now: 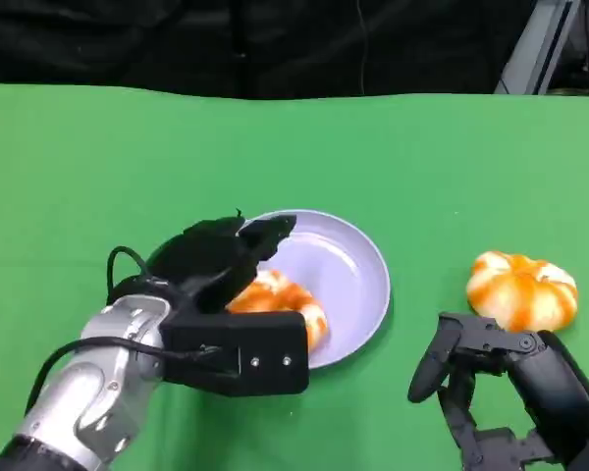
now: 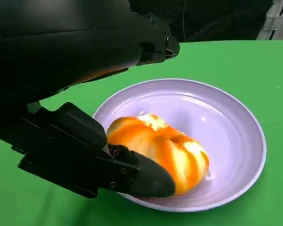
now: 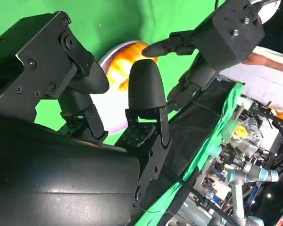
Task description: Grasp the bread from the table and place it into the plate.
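On the plate (image 1: 358, 285), at its near left side, lies 1 bread (image 1: 280, 299), with the left hand (image 1: 221, 260) held around it, fingers above and below. A bun (image 1: 522, 289) sits far right, just beyond the right hand (image 1: 481, 378), whose fingers are nearly closed and empty.

The near side of the bread (image 1: 285, 299) is covered by the left hand (image 1: 221, 260) in the head view; the right hand (image 1: 491, 383) is cut off by the lower edge.
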